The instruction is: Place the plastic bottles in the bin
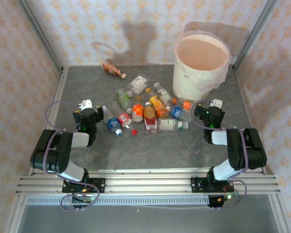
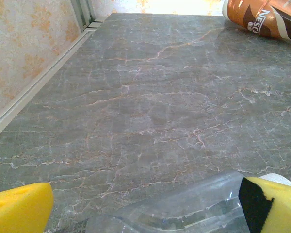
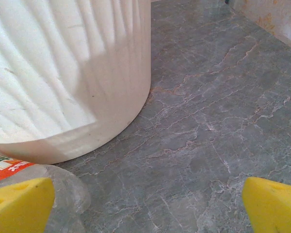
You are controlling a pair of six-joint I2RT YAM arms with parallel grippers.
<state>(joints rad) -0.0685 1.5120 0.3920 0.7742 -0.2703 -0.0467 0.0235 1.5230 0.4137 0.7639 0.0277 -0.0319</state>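
Looks barely begun, if begun at all. Shows no bottle inside the bin (image 1: 188, 86), standing upright at the far right of the table (image 1: 136, 153) with a liner bag (image 1: 225, 52) over its rim; cannot see the bottom of it behind the near wall, so cannot rule out one lying there. Leaves the whole lot to move: the plastic bottles (image 1: 145, 110) lying on their sides in a loose heap mid-table, just left of the bin's base, roughly a dozen, with red, orange, blue and green labels and caps. Adds a brown bottle (image 1: 114, 69) well apart from the heap, near the far edge. Has the left gripper (image 1: 87, 106) spread wide and gripping nothing, low at the heap's left edge, with a clear bottle (image 2: 184, 213) lying between the yellow pads (image 2: 19, 211) but not pinched. Has the right gripper (image 1: 214, 106) spread wide too and empty, low beside the bin's base, an orange-labelled bottle (image 3: 63, 194) just by one pad. Calls next, most likely, for closing on the clear bottle, lifting it over the rim and letting go, then the same again for every other bottle on the table
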